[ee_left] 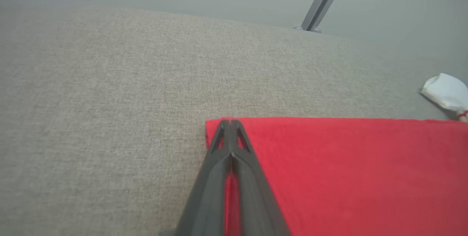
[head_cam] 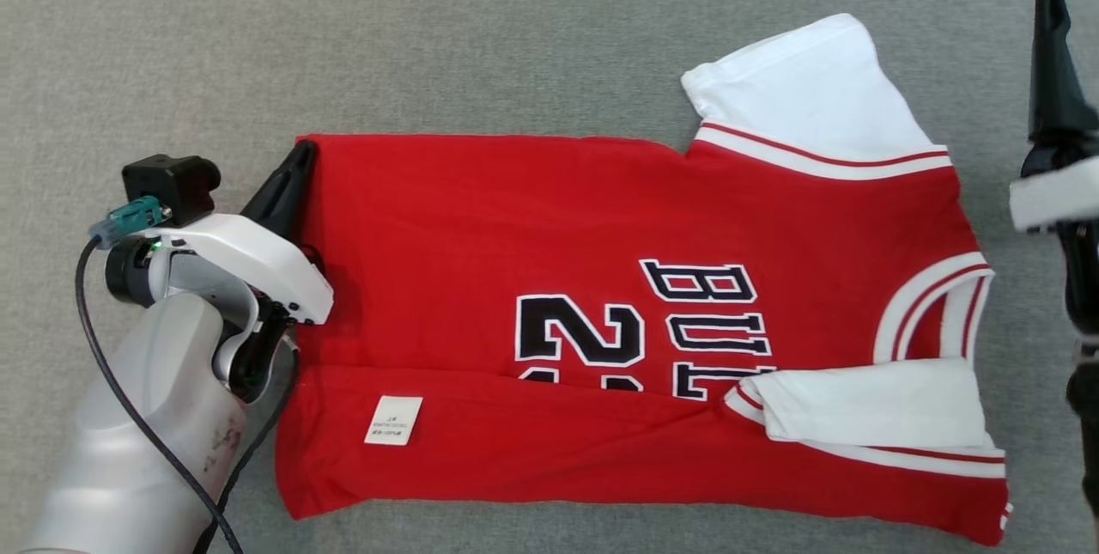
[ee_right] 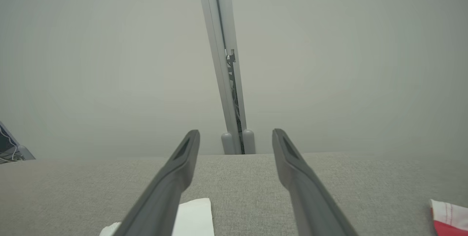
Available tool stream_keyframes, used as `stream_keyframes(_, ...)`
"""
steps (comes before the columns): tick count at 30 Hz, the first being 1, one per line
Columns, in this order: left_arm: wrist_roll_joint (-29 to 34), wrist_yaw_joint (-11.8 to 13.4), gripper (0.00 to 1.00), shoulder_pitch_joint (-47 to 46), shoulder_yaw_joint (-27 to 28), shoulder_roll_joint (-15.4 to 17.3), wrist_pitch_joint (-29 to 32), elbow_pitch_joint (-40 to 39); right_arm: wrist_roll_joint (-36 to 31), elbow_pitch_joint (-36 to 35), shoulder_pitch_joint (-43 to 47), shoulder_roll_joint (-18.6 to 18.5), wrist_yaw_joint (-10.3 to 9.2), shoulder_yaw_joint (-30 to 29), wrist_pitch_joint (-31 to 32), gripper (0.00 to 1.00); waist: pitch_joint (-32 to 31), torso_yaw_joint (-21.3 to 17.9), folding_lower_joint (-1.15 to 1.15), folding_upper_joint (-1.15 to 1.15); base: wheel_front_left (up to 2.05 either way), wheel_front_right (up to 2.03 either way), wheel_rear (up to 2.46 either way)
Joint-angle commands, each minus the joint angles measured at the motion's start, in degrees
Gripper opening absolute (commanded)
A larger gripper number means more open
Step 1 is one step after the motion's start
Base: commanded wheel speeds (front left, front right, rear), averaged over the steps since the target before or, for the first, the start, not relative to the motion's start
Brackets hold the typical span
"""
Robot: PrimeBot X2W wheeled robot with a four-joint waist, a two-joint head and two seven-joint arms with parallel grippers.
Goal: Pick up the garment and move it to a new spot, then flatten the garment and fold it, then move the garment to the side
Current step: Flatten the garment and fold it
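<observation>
Garment (head_cam: 532, 219) — flat on surface (head_cam: 429, 39), near side folded in. Left gripper (ee_left: 230, 123) pinching hem corner (ee_left: 212, 126), right gripper (ee_right: 236, 135) fingers (ee_right: 175, 177) spread; further folds pending.

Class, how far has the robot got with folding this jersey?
Done: the jersey lies flat, its near edge folded over, label showing. In hand: the left gripper pinches the far hem corner; the right gripper hangs open. Still to do: folding the far side with its white sleeve, then moving it aside.
</observation>
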Motion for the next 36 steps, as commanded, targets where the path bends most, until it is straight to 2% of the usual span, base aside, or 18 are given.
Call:
stream_keyframes(1, 0.5, -0.1, 0.0, -1.4, -0.3, 0.1, -0.5, -0.3, 0.1, 2.8, -2.2, -1.1, 0.02, 0.4, 1.0, 1.0, 0.7, 1.1, 0.0, 0.0, 0.0, 0.0, 0.0)
stream_keyframes(13, -0.1, -0.1, 0.0, -4.6, -3.8, -2.1, -2.2, -2.2, 1.3, 26.1, -16.1, -4.4, 0.02, 9.7, 4.4, 1.0, 5.1, 5.9, 0.0, 0.0, 0.0, 0.0, 0.0)
stream_keyframes(18, -0.6, -0.1, 0.0, -5.2, -4.8, -2.4, -2.9, -2.5, 2.8, 32.5, -19.5, -5.4, 0.02, 14.3, 5.9, 1.0, 6.1, 6.6, 0.0, 0.0, 0.0, 0.0, 0.0)
stream_keyframes(21, -0.8, -0.1, 0.0, -5.3, -4.9, -2.5, -3.2, -2.4, 3.9, 34.7, -20.4, -5.7, 0.02, 15.0, 6.6, 1.0, 6.1, 6.7, 0.0, 0.0, 0.0, 0.0, 0.0)
stream_keyframes(22, -0.9, -0.1, 0.0, -5.3, -5.0, -2.5, -3.3, -2.4, 4.4, 35.5, -20.7, -5.7, 0.02, 15.6, 6.9, 0.55, 6.1, 6.7, 0.0, 0.0, 0.0, 0.0, 0.0)
stream_keyframes(23, -1.1, -0.1, 0.0, -5.4, -5.1, -2.4, -3.4, -2.2, 4.9, 36.1, -21.0, -5.7, 0.02, 16.3, 7.3, 0.4, 6.1, 6.7, 0.0, 0.0, 0.0, 0.0, 0.0)
stream_keyframes(24, -1.2, -0.1, 0.0, -5.4, -5.1, -2.4, -3.5, -2.1, 5.4, 36.6, -21.2, -5.8, 0.02, 16.9, 7.7, 0.14, 6.0, 6.7, 0.0, 0.0, 0.0, 0.0, 0.0)
stream_keyframes(25, -1.3, -0.1, 0.0, -5.3, -5.1, -2.3, -3.6, -2.0, 6.0, 37.0, -21.3, -5.9, 0.02, 17.6, 7.8, 0.0, 5.9, 6.6, 0.0, 0.0, 0.0, 0.0, 0.0)
stream_keyframes(32, -1.0, -0.1, 0.0, -4.7, -4.1, -1.1, -4.0, -2.2, 9.2, 34.7, -23.0, -7.3, 0.02, 20.5, 5.0, 0.0, 4.1, 5.3, 0.0, 0.0, 0.0, 0.0, 0.0)
stream_keyframes(36, 0.0, 0.4, 0.0, -3.2, -2.6, -0.2, -4.2, -3.9, 11.3, 32.6, -23.2, -7.4, 0.02, 19.5, 3.5, 0.0, 2.7, 4.3, 0.0, 0.0, 0.0, 0.0, 0.0)
